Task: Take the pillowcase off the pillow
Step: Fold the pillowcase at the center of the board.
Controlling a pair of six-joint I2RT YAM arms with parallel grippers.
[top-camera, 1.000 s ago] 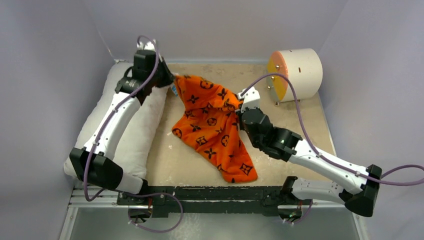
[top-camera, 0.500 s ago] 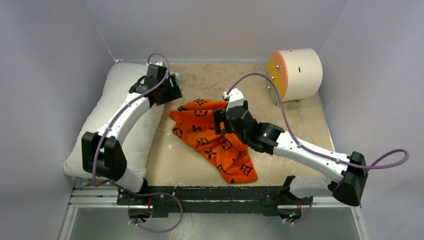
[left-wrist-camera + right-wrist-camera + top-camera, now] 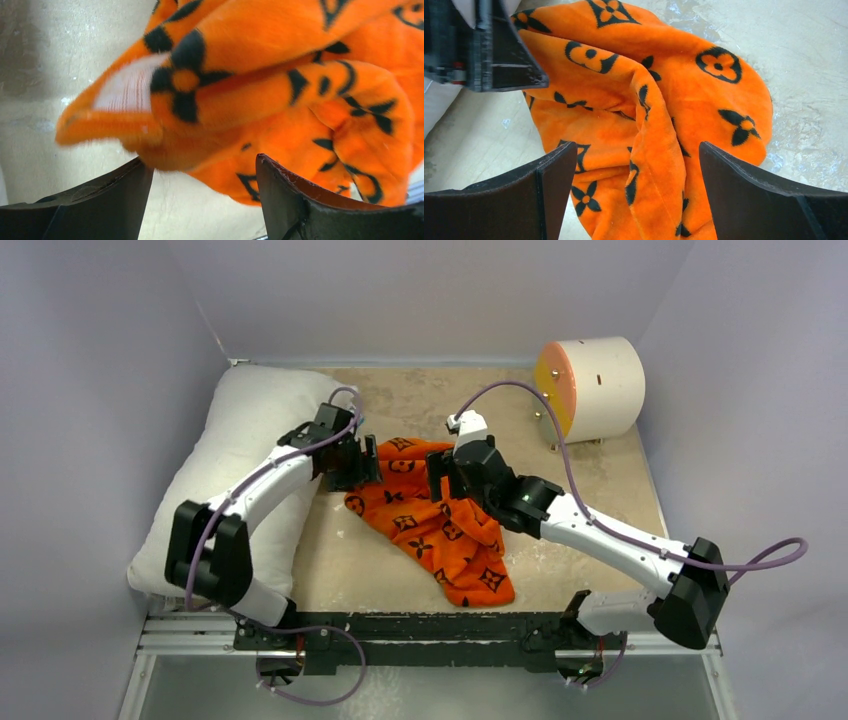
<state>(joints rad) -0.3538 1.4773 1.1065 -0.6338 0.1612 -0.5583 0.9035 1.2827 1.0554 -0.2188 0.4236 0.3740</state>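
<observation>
The plump bare pillow (image 3: 240,440) is seen along the left of the top view; the pillowcase (image 3: 440,535) is heaped at centre, off it and just beside. It is judged soft, light and floppy, best pinched at a raised fold. The left gripper (image 3: 366,468) and right gripper (image 3: 438,483) are spread wide, nothing held

The soft bright orange fabric pillowcase (image 3: 440,540) is covered all over in black flower, diamond and circle motifs. The plump white fabric pillow (image 3: 235,430) is totally plain. Underneath there's a mottled beige desk (image 3: 420,390), plus a white cylinder (image 3: 605,385) with an orange face.
</observation>
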